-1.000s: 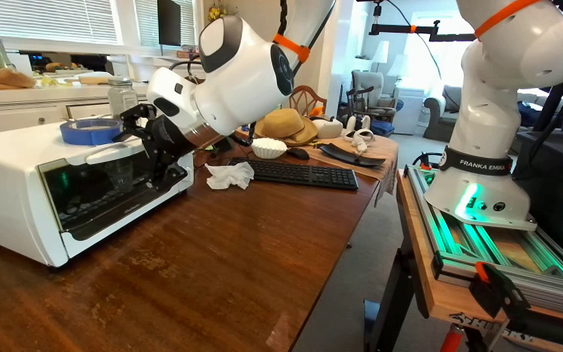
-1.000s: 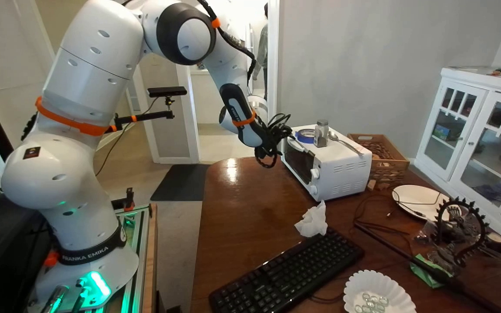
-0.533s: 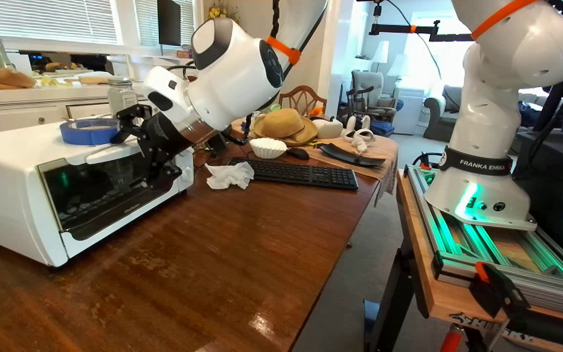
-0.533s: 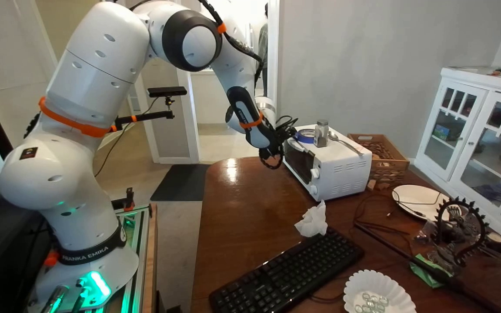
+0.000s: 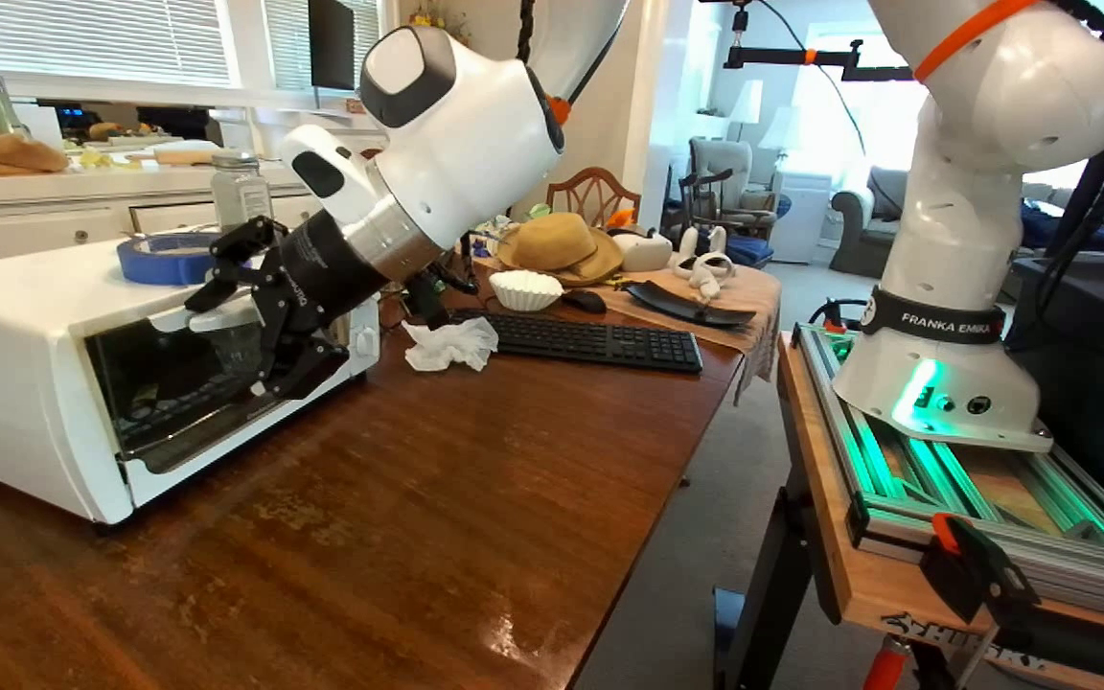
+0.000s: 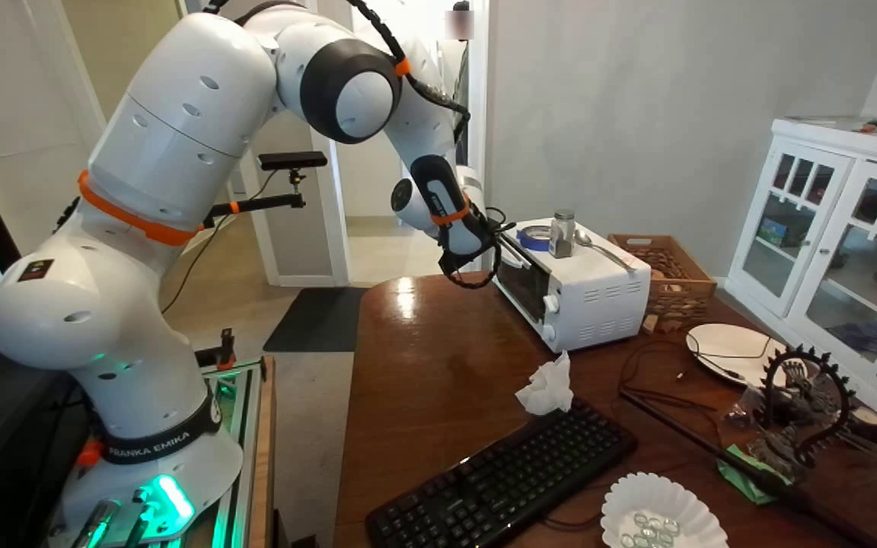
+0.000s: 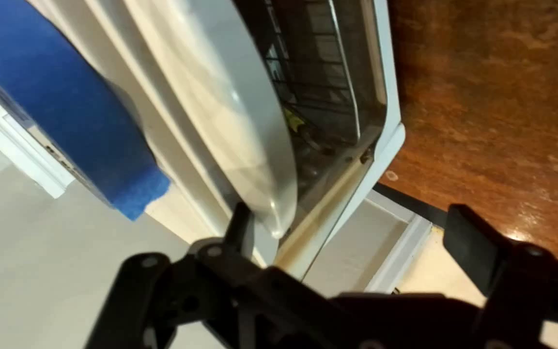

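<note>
Spread tool (image 7: 351,225) at the handle (image 7: 240,111) of the toaster oven (image 6: 598,297)

Fingers (image 7: 475,247) stand wide apart. In the wrist view the handle's end sits in the gap, just beside one finger; from where I'm standing I can't tell if the two touch. In an exterior view the upper finger is level with the handle, the lower one in front of the dark glass door (image 5: 164,379). Can't tell if the door is ajar. Wire rack (image 7: 348,82) shows inside the oven.

Oven sits on the brown wooden counter (image 5: 370,517), arm (image 6: 172,114) extended over to its front. On its top: roll of blue tape (image 5: 164,268) near the front edge, glass jar (image 6: 562,236) upright just beside the tape, metal spoon (image 6: 598,247) lying past the jar. Wicker basket (image 6: 674,297) right behind the oven.

Rest of the counter: black keyboard (image 6: 503,479) lying well apart from the tool, crumpled white tissue (image 6: 547,387) at the keyboard's end, overlapping it in an exterior view. Fluted white bowl (image 6: 663,491) near the keyboard, clear pieces (image 6: 671,525) inside; too small to say what they are. White plate (image 6: 720,344) farther off, near the basket. Black mouse (image 5: 585,302) near the bowl and keyboard. Tan hat (image 5: 547,244) and white headset (image 5: 646,251) side by side on a pinkish cloth (image 5: 770,302), well apart from the oven. Arm's base (image 5: 974,379) is lit green.
</note>
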You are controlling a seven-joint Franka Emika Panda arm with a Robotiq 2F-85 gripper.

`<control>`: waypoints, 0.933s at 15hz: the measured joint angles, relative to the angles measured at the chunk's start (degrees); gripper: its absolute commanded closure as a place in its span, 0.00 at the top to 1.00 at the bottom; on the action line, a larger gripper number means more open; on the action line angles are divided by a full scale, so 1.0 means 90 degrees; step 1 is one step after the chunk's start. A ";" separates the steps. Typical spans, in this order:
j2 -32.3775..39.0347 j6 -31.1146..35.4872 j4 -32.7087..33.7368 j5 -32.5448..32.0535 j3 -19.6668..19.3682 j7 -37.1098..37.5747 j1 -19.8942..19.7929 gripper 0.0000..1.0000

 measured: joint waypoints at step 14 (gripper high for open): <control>0.1442 -0.0060 -0.0011 0.0043 0.1296 -0.0971 -0.0849 1.00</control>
